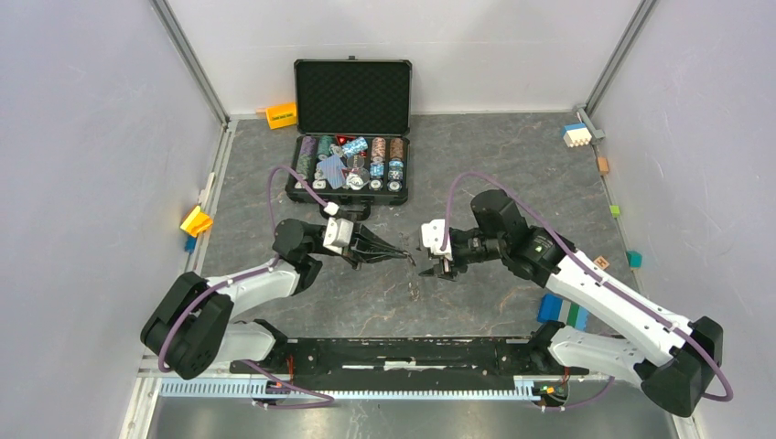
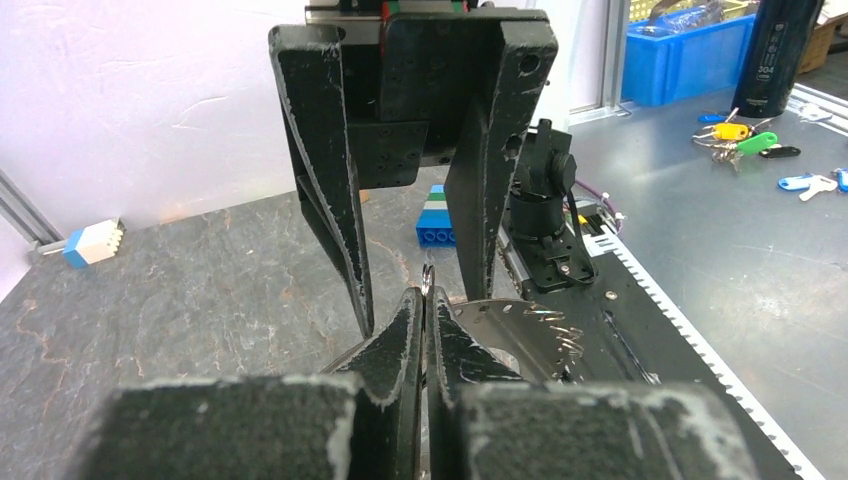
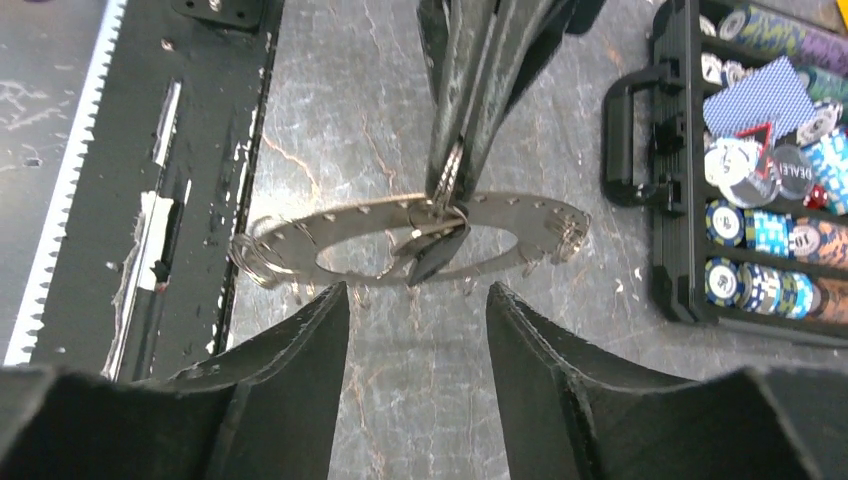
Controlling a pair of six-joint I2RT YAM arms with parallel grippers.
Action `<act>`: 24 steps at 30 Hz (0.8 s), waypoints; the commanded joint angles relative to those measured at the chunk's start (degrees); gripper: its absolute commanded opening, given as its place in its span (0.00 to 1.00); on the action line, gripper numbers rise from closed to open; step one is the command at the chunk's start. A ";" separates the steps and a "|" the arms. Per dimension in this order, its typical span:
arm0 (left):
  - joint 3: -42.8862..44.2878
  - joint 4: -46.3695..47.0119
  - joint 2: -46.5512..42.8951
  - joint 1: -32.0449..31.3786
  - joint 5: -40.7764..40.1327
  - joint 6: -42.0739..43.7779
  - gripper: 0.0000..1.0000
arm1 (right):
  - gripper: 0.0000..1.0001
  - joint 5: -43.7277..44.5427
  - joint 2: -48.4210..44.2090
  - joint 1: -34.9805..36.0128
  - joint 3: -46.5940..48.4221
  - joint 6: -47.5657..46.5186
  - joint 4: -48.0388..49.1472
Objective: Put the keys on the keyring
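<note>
**A:** Toward the far edge of the worktop [image 1: 512, 174], a little left of centre, what is sitting there?

**B:** A black case [image 1: 352, 96] is standing open, holding poker chips [image 1: 384, 166].

**A:** And nearer us, what is the left gripper [image 1: 403, 255] doing?

**B:** Its fingers are pinching tight on the round silver head of a key [image 3: 436, 257], whose dark end is hanging through the hole of the keyring [image 3: 290, 243].

**A:** Where is the keyring?

**B:** It is hanging in the air about mid-worktop, nearer the near edge than the far one, between the two grippers. It is not resting on the surface.

**A:** And on the right?

**B:** The right gripper [image 3: 417, 300] is facing the ring's rim with its fingers standing wide apart, gripping nothing.
</note>
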 commanded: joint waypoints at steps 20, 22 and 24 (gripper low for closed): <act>-0.75 6.57 1.05 -0.89 -5.71 -3.22 0.02 | 0.52 -5.45 1.33 -0.35 -4.34 7.48 14.92; -0.75 6.59 1.06 -0.88 -5.94 -3.31 0.02 | 0.48 -4.99 1.39 -0.43 -4.68 7.95 15.56; -0.75 6.60 0.97 -0.89 -6.23 -3.40 0.02 | 0.47 -4.90 1.51 -0.52 -4.95 8.31 16.09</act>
